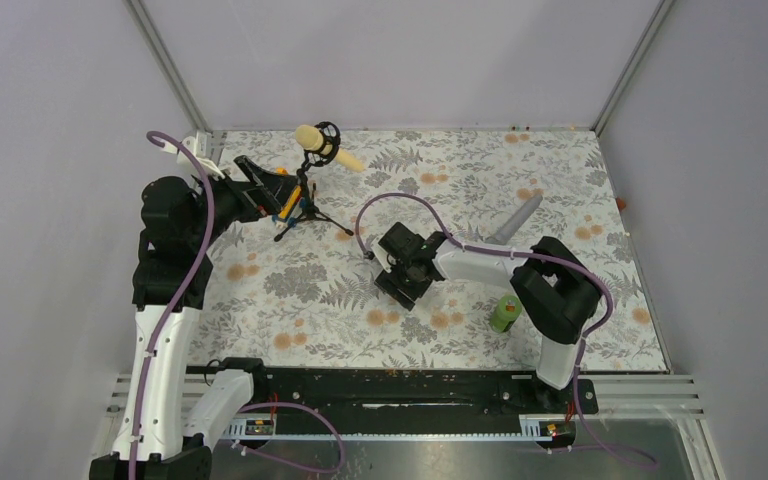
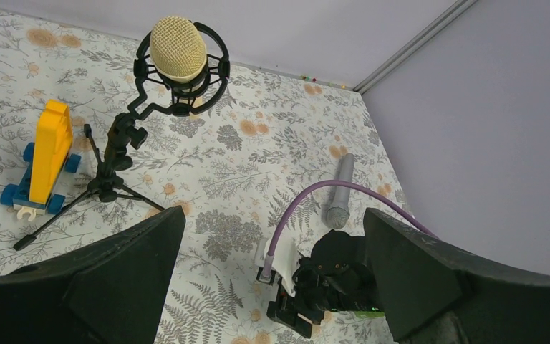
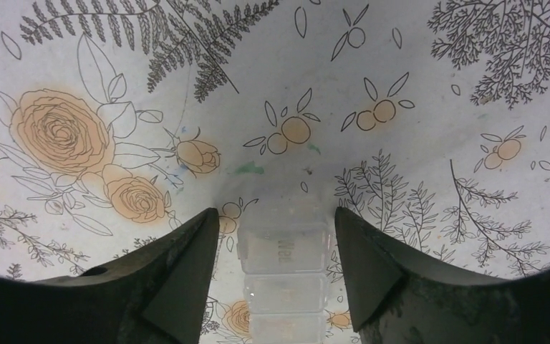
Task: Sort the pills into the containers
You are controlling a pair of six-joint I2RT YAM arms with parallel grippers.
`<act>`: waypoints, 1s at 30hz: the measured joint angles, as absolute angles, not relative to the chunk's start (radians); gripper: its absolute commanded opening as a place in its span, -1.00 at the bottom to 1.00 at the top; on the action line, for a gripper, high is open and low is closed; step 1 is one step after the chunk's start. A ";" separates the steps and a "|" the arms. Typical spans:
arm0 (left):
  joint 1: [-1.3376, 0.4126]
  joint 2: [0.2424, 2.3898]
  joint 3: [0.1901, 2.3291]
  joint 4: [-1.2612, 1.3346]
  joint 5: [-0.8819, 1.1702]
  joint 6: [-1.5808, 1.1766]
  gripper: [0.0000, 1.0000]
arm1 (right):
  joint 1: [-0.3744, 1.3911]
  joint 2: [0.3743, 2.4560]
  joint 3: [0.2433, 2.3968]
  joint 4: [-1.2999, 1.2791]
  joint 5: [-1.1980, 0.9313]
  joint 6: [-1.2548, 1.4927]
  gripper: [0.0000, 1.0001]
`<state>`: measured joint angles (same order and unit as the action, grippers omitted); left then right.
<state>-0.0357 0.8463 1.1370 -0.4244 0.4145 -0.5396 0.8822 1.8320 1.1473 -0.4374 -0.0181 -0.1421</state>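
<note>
Top, left-wrist and right-wrist views of the two-arm rig over a floral mat point(image 1: 310, 290). The right gripper point(image 3: 276, 213) points down at the middle of the mat; its jaws stand apart and straddle the container point(image 3: 283, 251), a see-through colourless plastic piece with compartments in a row, lying flat on the mat; a strip of mat shows between the container and one finger point(image 3: 179, 287), while the other finger point(image 3: 372, 279) sits so near the wall that contact cannot be judged. In the top view the container is hidden beneath this gripper; a green bottle point(image 1: 505, 313) stands upright near the right arm's elbow. The left gripper point(image 2: 273, 222) hangs over the far-left part of the mat, jaws wide apart with nothing between them; below it stand a yellow microphone point(image 2: 177, 46) on a black tripod and a yellow-and-blue toy point(image 2: 46, 154); a grey microphone point(image 2: 340, 193) lies on the mat beyond the right gripper.
</note>
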 measured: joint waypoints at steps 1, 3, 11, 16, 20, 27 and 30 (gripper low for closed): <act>-0.036 0.846 1.137 -0.425 0.413 -0.539 0.97 | 0.882 1.835 1.149 -0.437 -0.015 -0.143 0.18; -0.036 0.846 1.137 -0.425 0.410 -0.538 0.97 | 0.882 1.836 1.153 -0.445 0.000 -0.141 0.04; -0.042 0.846 1.137 -0.419 0.453 -0.545 0.97 | 0.882 1.835 1.204 -0.493 0.045 -0.087 -0.07; -0.064 0.841 1.087 -0.339 0.495 -0.602 0.97 | 0.868 1.835 1.280 -0.572 0.046 0.020 -0.04; -0.134 0.839 0.977 -0.266 0.500 -0.677 0.95 | 0.831 1.812 1.356 -0.642 0.056 0.141 -0.02; -0.344 0.879 0.833 -0.204 0.453 -0.765 0.94 | 0.733 1.676 1.394 -0.707 0.043 0.377 -0.01; -0.414 0.913 0.785 -0.150 0.436 -0.802 0.93 | 0.712 1.629 1.407 -0.715 0.038 0.483 -0.01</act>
